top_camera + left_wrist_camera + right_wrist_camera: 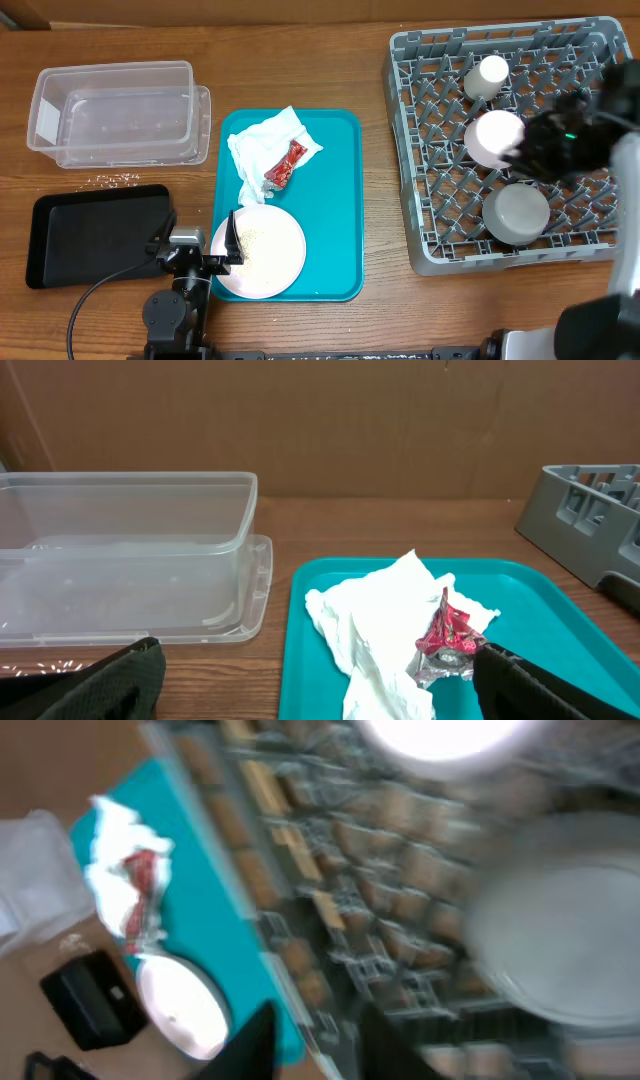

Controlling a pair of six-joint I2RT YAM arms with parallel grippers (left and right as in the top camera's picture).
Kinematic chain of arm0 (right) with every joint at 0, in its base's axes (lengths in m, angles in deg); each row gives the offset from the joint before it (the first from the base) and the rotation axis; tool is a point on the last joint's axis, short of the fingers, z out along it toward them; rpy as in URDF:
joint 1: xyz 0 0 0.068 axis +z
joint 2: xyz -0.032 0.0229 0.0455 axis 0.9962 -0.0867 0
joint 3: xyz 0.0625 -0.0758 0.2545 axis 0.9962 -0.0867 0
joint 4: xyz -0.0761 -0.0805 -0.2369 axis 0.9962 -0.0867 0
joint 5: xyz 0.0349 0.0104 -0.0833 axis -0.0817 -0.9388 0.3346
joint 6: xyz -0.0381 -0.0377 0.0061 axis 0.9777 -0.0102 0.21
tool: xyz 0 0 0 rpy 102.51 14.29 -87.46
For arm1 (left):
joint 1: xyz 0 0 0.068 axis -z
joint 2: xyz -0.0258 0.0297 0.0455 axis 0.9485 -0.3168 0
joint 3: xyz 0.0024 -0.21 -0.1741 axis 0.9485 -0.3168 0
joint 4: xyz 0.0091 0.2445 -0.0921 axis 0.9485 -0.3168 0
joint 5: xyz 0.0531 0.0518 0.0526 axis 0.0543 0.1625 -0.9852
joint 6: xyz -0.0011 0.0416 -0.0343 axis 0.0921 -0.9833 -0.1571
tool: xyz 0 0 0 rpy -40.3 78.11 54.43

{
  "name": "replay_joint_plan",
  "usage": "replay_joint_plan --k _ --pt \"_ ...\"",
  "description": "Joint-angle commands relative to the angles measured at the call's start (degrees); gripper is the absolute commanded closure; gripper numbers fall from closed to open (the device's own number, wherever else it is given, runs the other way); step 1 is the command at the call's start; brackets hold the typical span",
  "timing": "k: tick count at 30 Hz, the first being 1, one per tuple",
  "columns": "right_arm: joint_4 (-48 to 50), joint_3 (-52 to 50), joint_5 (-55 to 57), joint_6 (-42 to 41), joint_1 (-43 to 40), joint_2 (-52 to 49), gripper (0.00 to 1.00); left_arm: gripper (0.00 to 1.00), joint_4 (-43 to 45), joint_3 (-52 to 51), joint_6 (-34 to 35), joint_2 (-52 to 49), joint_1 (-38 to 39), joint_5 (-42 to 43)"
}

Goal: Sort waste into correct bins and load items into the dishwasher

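Observation:
A crumpled white napkin (265,140) and a red foil packet (285,165) lie on the teal tray (340,200); both show in the left wrist view, napkin (375,615) and packet (445,635). A pale-pink plate (265,255) with rice crumbs sits at the tray's front. My left gripper (200,232) is open at the plate's left edge, its fingers wide apart (320,695). The grey dish rack (420,150) holds a white cup (490,75), a pale-pink bowl (492,135) and a grey bowl (517,212). My right gripper (535,150) hovers over the rack, blurred, open and empty (320,1040).
The clear tub (115,115) stands at the back left and also shows in the left wrist view (120,550). The black tray (90,235) lies in front of it. Loose rice crumbs (115,180) lie on the wood between them.

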Motion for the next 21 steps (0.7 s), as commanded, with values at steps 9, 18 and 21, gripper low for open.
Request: replay_joint_plan --k 9,18,21 --pt "13.11 1.51 6.36 -15.47 29.57 3.3 0.29 0.0 -0.04 -0.24 -1.51 0.61 -0.24 0.42" --pt "25.59 1.51 12.0 -18.14 44.35 3.3 0.0 0.0 -0.04 -0.24 -1.51 0.61 -0.24 0.42" --pt "28.0 1.51 11.89 -18.16 46.36 3.3 0.0 0.0 -0.04 -0.24 -1.51 0.61 -0.24 0.42"
